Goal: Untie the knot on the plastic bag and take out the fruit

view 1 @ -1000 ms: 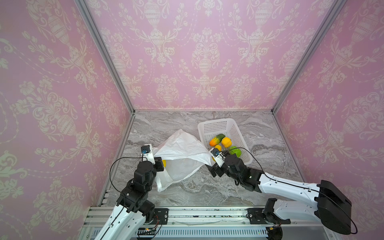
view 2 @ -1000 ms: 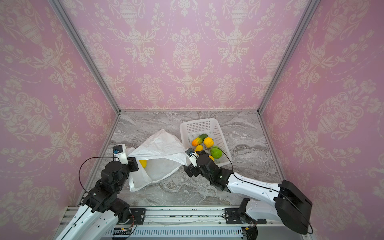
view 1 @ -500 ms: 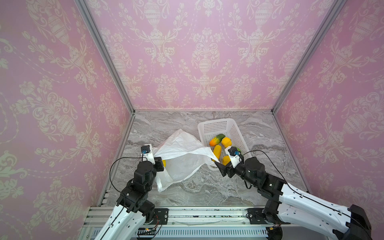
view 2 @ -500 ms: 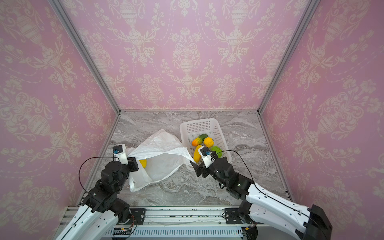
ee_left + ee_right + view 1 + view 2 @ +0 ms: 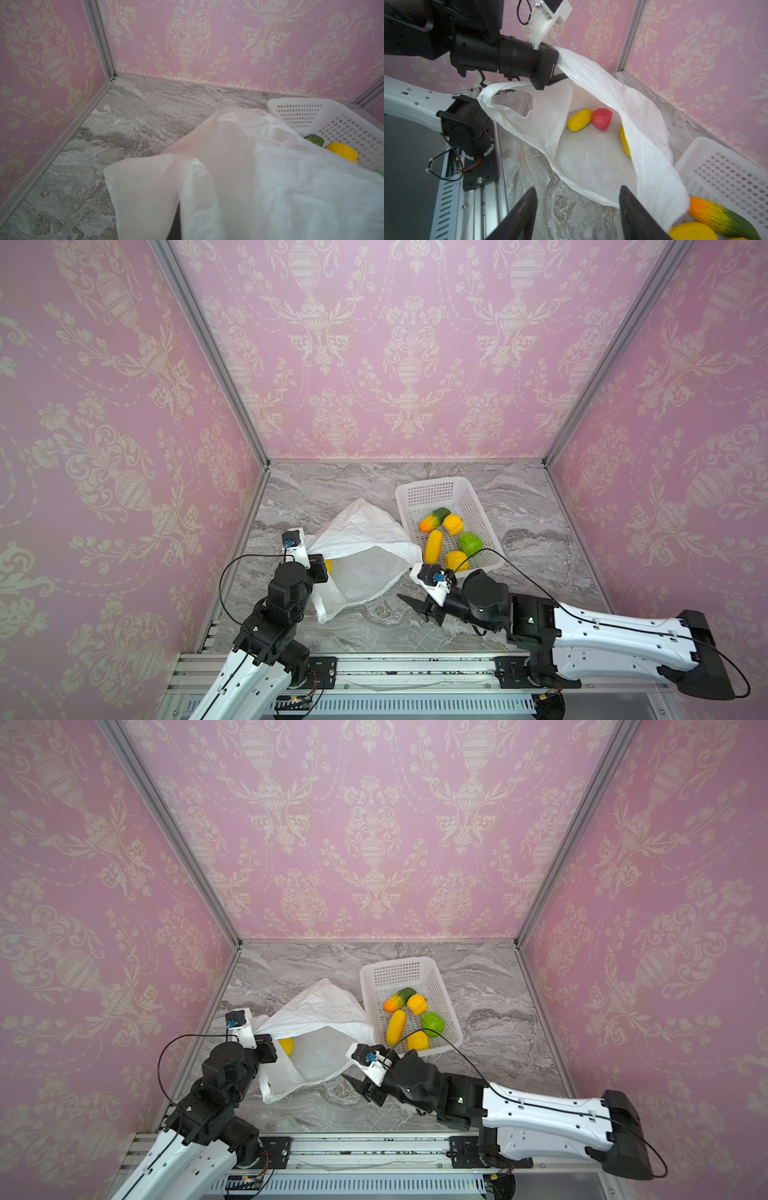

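The plastic bag (image 5: pixel 365 547) (image 5: pixel 320 1019) lies open on the marble table, its mouth toward the front. No knot shows; a handle loop (image 5: pixel 500 97) hangs loose. My left gripper (image 5: pixel 322 568) (image 5: pixel 556 68) is shut on the bag's upper edge and holds it raised; the film (image 5: pixel 249 176) covers its fingers. Inside lie fruit: a yellow piece (image 5: pixel 580 120), a pink-red one (image 5: pixel 602 119) and another yellow one (image 5: pixel 625 141). My right gripper (image 5: pixel 415 608) (image 5: pixel 357 1088) (image 5: pixel 577 189) hovers open and empty over the table just in front of the bag's mouth.
A white perforated basket (image 5: pixel 432 489) (image 5: pixel 395 965) stands right of the bag. It holds an orange-to-green oblong (image 5: pixel 434 519), a long yellow piece (image 5: pixel 433 546), a green one (image 5: pixel 470 543) and two round orange-yellow ones (image 5: pixel 453 524). Pink walls enclose three sides.
My right gripper has drawn back from beside the basket toward the table's front, and its jaws have narrowed somewhat. The left gripper and the raised bag edge have not moved.
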Available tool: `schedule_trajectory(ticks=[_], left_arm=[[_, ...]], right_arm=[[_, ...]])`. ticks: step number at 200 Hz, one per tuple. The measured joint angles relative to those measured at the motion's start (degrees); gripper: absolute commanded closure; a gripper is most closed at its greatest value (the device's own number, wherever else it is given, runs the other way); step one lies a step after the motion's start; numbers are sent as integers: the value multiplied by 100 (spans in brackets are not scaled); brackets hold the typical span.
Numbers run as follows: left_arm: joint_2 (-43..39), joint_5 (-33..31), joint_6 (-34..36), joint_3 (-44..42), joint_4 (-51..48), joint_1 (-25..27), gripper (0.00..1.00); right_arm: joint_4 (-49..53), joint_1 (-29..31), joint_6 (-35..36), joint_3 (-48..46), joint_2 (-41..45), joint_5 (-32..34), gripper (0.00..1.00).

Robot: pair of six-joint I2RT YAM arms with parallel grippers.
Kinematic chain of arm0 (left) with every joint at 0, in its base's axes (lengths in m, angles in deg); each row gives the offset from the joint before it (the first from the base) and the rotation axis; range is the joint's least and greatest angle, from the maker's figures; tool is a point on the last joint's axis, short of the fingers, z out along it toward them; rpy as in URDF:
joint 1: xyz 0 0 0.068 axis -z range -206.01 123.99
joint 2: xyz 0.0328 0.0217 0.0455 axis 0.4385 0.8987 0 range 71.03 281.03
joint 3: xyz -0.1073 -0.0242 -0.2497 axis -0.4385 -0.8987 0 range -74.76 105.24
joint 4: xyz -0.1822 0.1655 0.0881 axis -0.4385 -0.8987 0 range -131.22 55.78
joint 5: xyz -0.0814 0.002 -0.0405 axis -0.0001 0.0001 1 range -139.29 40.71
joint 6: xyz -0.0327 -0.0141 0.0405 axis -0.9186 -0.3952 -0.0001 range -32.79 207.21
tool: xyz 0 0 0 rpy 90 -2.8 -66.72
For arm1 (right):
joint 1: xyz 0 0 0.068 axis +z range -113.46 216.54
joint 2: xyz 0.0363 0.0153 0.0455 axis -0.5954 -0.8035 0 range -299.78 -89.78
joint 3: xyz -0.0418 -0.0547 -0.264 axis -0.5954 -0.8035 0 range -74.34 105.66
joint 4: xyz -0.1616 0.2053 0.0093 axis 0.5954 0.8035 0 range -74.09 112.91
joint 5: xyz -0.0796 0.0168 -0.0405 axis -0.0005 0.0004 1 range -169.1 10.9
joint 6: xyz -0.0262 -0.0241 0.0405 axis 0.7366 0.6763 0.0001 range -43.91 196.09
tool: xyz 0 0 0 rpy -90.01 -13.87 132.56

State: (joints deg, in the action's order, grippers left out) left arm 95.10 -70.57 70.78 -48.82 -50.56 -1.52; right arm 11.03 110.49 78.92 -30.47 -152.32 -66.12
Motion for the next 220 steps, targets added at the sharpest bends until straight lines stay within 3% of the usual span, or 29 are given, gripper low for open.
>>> schedule_trajectory(ticks=[50, 105, 185, 220], left_arm=[[-2, 0, 0, 0, 0, 0, 100], [-4, 0, 0, 0, -2, 0, 100], [-4, 0, 0, 0, -2, 0, 100], [-2, 0, 0, 0, -2, 0, 100]], right_arm=[[-636, -160, 94, 734, -2756, -601, 56], [-968, -1134, -293, 1416, -4352, -1067, 61], [-769, -1473, -769, 2830, -5383, -675, 56], [-785, -1683, -911, 3220, -5510, -192, 42]])
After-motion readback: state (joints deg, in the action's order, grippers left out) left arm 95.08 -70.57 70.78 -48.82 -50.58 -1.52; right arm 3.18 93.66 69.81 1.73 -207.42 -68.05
